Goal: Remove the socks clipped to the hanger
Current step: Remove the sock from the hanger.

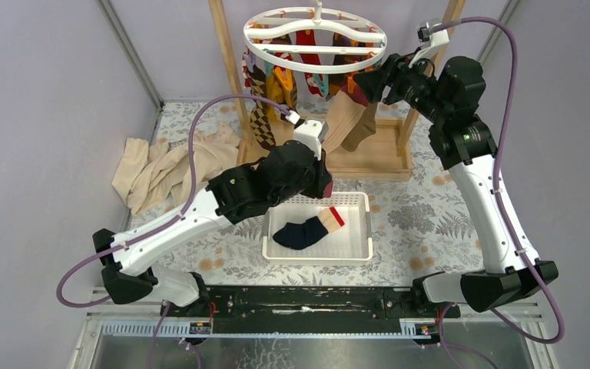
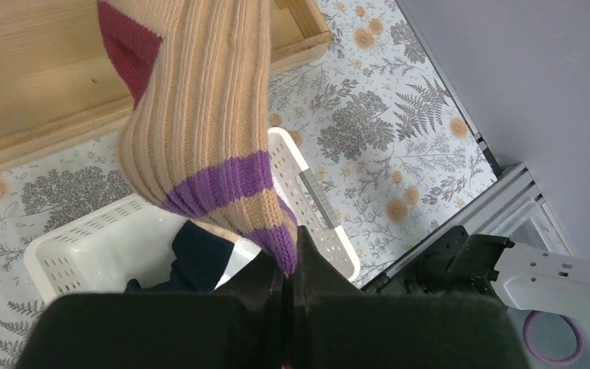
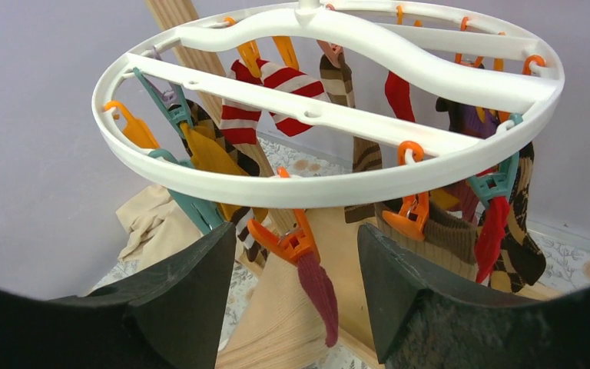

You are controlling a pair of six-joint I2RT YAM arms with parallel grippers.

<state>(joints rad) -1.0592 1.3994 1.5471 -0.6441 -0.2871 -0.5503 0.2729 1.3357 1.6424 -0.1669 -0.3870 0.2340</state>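
The white ring hanger (image 1: 315, 38) hangs from the wooden rack with several colourful socks (image 1: 273, 84) clipped under it. One tan ribbed sock (image 1: 343, 119) with purple cuff stripes and a maroon heel stretches down from it. My left gripper (image 1: 325, 137) is shut on that sock's purple cuff (image 2: 276, 242), above the white basket (image 2: 61, 254). In the right wrist view my right gripper (image 3: 296, 231) is open, its fingers (image 3: 200, 269) on either side of the orange clip (image 3: 288, 240) that holds the sock's maroon toe (image 3: 319, 288). The hanger's rim (image 3: 315, 188) is just above.
The white basket (image 1: 357, 231) holds a navy, tan and red sock (image 1: 307, 229). A large beige cloth (image 1: 169, 165) lies at the left. The wooden rack's base (image 1: 384, 154) and uprights stand behind the basket. Purple-grey walls close in on the sides and back.
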